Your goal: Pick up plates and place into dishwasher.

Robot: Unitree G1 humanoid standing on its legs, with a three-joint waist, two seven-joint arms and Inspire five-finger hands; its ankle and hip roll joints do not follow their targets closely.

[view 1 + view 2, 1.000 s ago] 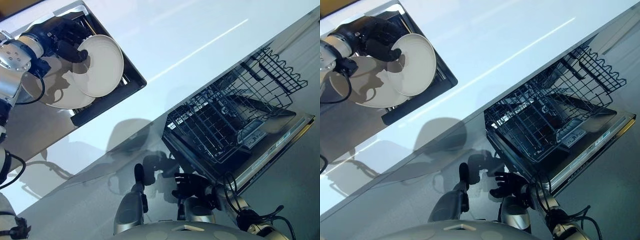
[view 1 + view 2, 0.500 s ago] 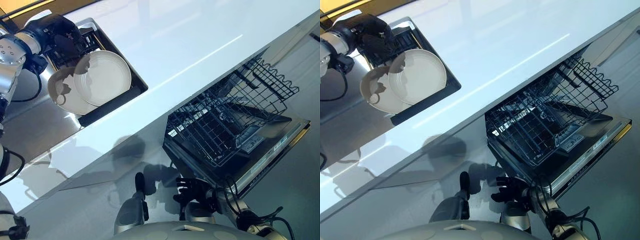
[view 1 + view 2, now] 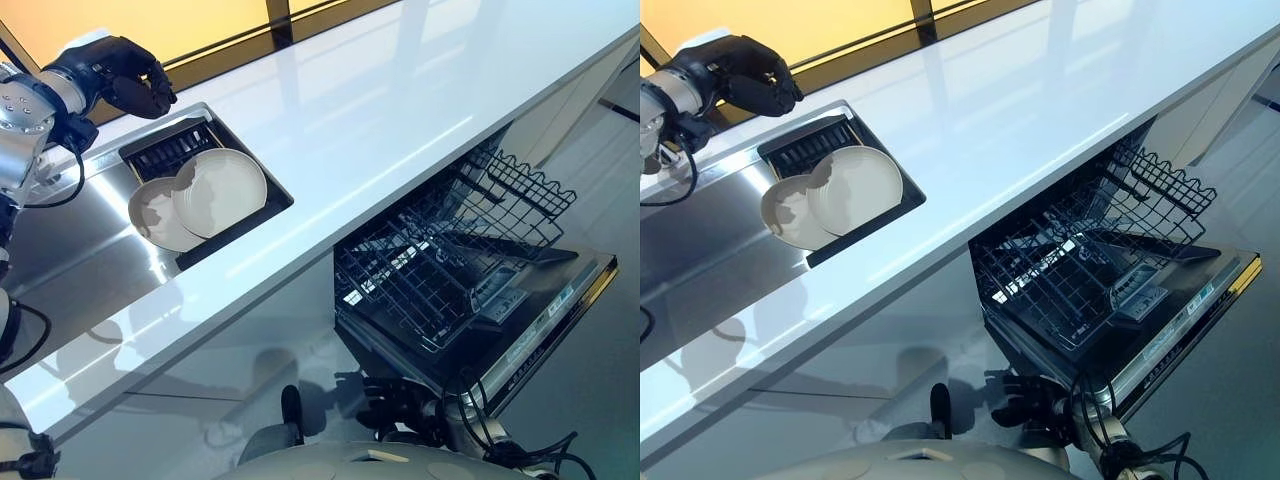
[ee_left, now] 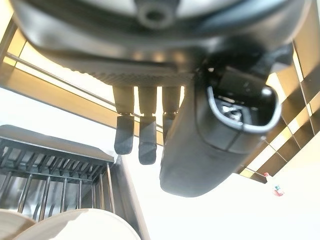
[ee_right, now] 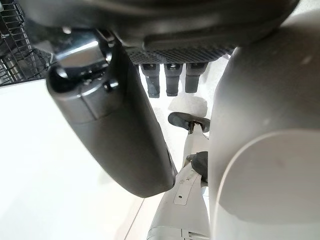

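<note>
Two white plates lie in the steel sink (image 3: 70,240): the upper plate (image 3: 222,190) overlaps the lower plate (image 3: 150,215). My left hand (image 3: 118,76) hovers above and behind the sink near the window, closed and holding nothing. Its wrist view shows relaxed fingers (image 4: 140,135) over the counter beside the drain grid. The dishwasher (image 3: 545,320) stands with its door down and its dark wire rack (image 3: 440,250) pulled out, holding no plates. My right hand (image 3: 1025,405) hangs low in front of the dishwasher door, open and holding nothing.
A long white counter (image 3: 380,110) runs between the sink and the dishwasher. A dark slotted drain grid (image 3: 165,148) sits at the sink's back edge. A window frame (image 3: 280,20) runs behind the counter. The grey floor (image 3: 600,400) lies beside the open door.
My left hand has let go of the upper plate, which now rests flat on the lower one, and has lifted away toward the window. The camera view has shifted.
</note>
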